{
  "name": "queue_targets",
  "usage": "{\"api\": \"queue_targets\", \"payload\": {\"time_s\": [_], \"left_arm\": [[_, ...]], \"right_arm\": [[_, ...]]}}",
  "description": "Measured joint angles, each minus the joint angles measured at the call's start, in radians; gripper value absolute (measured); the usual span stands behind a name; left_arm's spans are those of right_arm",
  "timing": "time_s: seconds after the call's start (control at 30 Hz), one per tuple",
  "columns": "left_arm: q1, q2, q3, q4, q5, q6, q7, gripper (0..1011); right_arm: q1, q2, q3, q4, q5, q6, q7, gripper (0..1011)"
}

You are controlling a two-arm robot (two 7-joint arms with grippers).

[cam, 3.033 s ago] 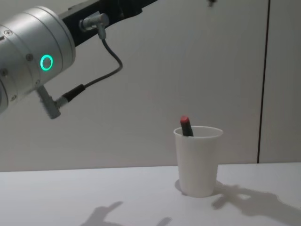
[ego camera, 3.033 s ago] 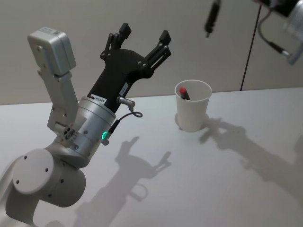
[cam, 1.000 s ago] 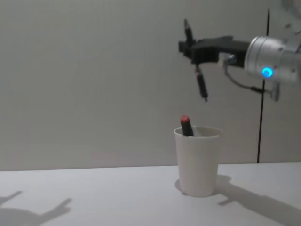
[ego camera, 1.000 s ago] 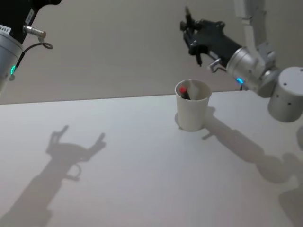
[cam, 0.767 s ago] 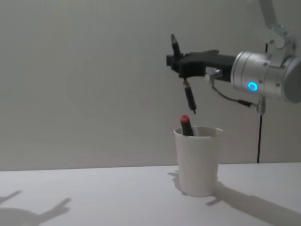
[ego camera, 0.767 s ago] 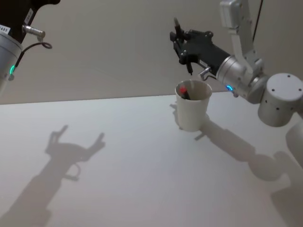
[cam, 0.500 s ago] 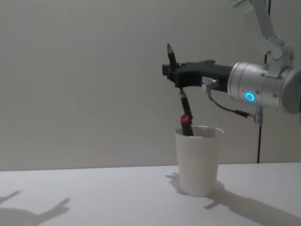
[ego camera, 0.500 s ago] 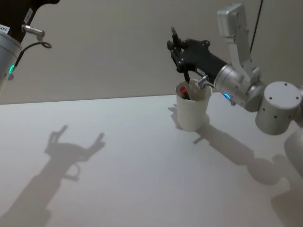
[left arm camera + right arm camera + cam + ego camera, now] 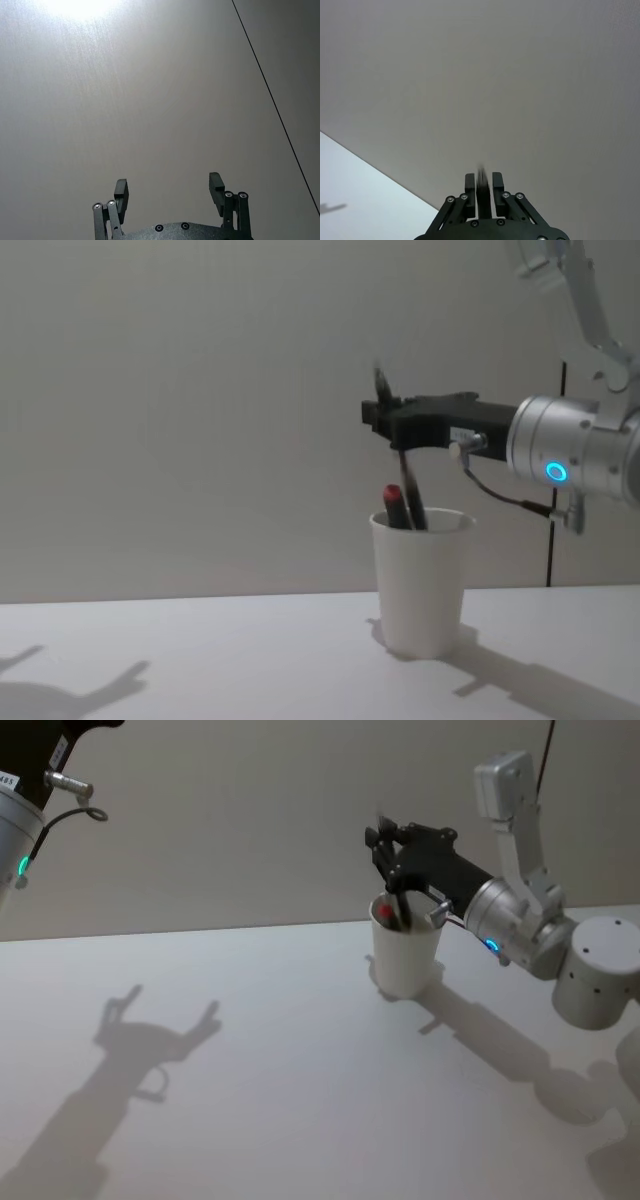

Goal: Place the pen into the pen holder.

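Note:
The pen holder, a white paper cup (image 9: 406,958) (image 9: 421,580), stands upright on the white table toward the back right. My right gripper (image 9: 388,850) (image 9: 392,422) hovers just above its rim, opening to let go of a dark pen (image 9: 410,490) (image 9: 400,900) that stands nearly upright. The pen's lower end is inside the cup; its top sticks up past the fingers. In the right wrist view the pen (image 9: 481,186) sits loose between the opening fingers. My left gripper (image 9: 169,192) is open, raised high at the far left, and holds nothing.
A red-capped pen (image 9: 386,910) (image 9: 394,502) leans inside the cup against its left rim. The left arm's wrist (image 9: 20,790) shows at the head view's top left corner. The white tabletop (image 9: 250,1060) spreads in front, with a wall behind.
My right gripper has come down and slightly right with the dark pen, so the pen's tip now sits inside the cup beside the red-capped pen. The left arm has moved up and to the left.

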Motion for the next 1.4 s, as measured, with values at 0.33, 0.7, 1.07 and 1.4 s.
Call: {"api": "queue_targets", "payload": {"time_s": [0.33,0.7,1.07,1.4], "left_arm": [[0.0,0.0,0.0,0.0,0.0,0.0,0.0,1001],[0.0,0.0,0.0,0.0,0.0,0.0,0.0,1001],[0.0,0.0,0.0,0.0,0.0,0.0,0.0,1001],[0.0,0.0,0.002,0.001,0.0,0.0,0.0,1001]], "right_arm": [[-0.018,0.011,0.001,-0.019,0.01,0.011,-0.006,483],[-0.036,0.029,0.009,-0.06,0.011,0.014,-0.019,805],[-0.117,0.123,0.052,-0.214,0.01,0.029,-0.098,1001],[-0.226,0.243,0.106,-0.356,0.03,0.052,-0.21,1001]]}}
